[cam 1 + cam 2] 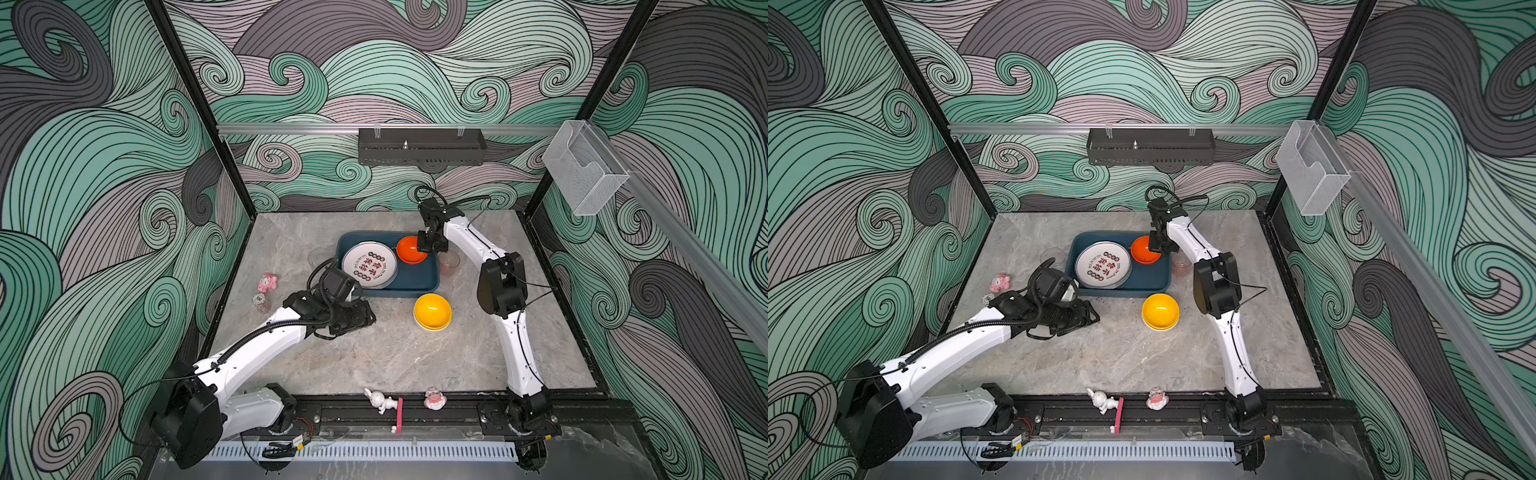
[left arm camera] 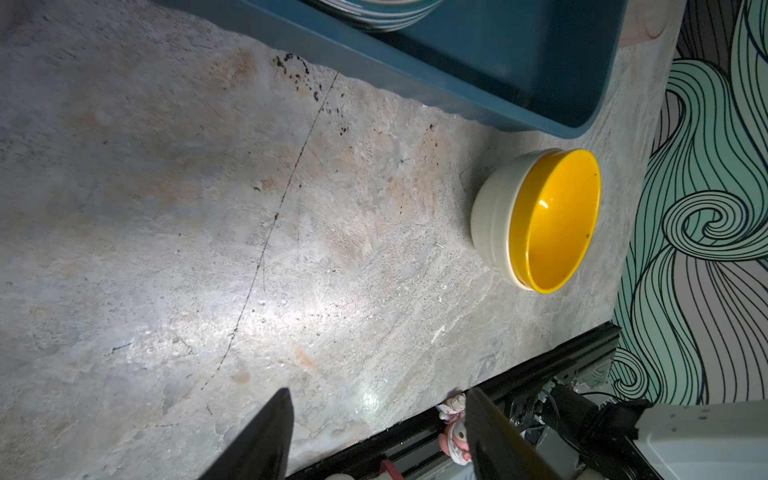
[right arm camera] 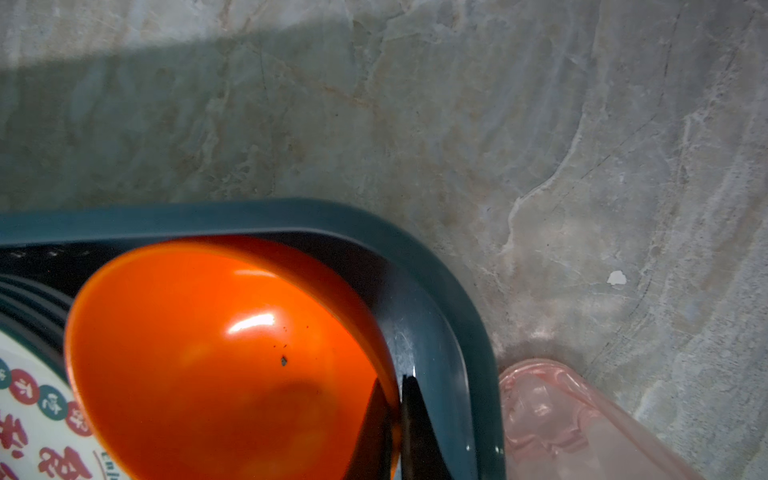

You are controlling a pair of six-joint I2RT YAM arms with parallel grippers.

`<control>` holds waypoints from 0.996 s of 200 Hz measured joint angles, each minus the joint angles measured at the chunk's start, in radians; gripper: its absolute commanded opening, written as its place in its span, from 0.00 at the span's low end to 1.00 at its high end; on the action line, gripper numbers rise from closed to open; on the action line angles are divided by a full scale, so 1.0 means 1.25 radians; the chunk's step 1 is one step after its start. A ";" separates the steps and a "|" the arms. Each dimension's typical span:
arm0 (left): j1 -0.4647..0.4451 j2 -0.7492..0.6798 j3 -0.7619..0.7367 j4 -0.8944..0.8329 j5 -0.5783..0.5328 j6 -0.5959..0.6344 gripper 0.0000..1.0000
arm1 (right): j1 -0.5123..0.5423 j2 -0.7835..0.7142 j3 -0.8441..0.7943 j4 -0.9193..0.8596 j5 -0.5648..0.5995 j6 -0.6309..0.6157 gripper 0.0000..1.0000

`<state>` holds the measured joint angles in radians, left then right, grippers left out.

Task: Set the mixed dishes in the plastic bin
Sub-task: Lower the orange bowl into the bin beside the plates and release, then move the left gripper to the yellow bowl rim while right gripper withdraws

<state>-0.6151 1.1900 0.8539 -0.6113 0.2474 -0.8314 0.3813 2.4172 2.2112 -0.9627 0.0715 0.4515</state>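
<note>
The right claw (image 3: 392, 380) is pinched tight on the rim of the small orange bowl (image 1: 409, 249), inside the far right corner of the dark blue plastic bin (image 1: 417, 279), which also holds the round white plate with red and black writing (image 1: 368, 264). The left claw (image 2: 376, 392) stands wide and empty in front of the bin, where the round yellow bowl (image 1: 432, 311) also sits.

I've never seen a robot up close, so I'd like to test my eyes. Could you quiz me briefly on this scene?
1. True or false: the yellow bowl sits inside the plastic bin.
2. The right arm's fingers pinch the rim of: A) yellow bowl, B) orange bowl, C) plastic bin.
3. Fill in: the left arm's fingers are ___.
Key: 1 false, it's on the table; 2 B; 3 open.
</note>
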 measured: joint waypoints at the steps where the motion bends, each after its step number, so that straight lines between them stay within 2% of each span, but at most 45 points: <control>1: 0.000 0.000 0.000 0.000 0.000 0.000 0.68 | 0.000 0.001 0.000 0.000 0.000 0.000 0.00; 18: 0.000 0.000 0.000 -0.002 0.000 0.000 0.68 | 0.000 0.002 0.002 -0.002 -0.001 0.001 0.01; 36: 0.000 0.000 0.000 -0.002 0.000 -0.002 0.68 | 0.001 0.002 0.004 -0.003 -0.001 0.001 0.10; 64: 0.000 0.000 0.000 -0.003 0.000 -0.004 0.68 | 0.001 0.002 0.004 -0.003 0.001 0.002 0.13; 90: 0.000 -0.001 -0.002 -0.003 0.000 -0.006 0.68 | 0.001 0.002 0.004 -0.005 0.004 0.002 0.22; 143: 0.001 -0.023 -0.006 -0.019 -0.003 -0.009 0.68 | 0.007 -0.008 0.005 -0.021 0.015 0.000 0.27; 171: 0.004 -0.045 -0.006 -0.027 -0.013 -0.009 0.68 | 0.014 -0.077 -0.036 -0.025 0.021 -0.006 0.28; 199: 0.004 -0.078 -0.006 -0.025 -0.026 -0.009 0.66 | 0.035 -0.207 -0.107 -0.024 0.033 -0.016 0.28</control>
<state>-0.6106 1.0920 0.8463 -0.6430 0.2150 -0.8421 0.4248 2.1586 2.0769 -0.9928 0.1123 0.4313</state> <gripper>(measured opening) 0.676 0.281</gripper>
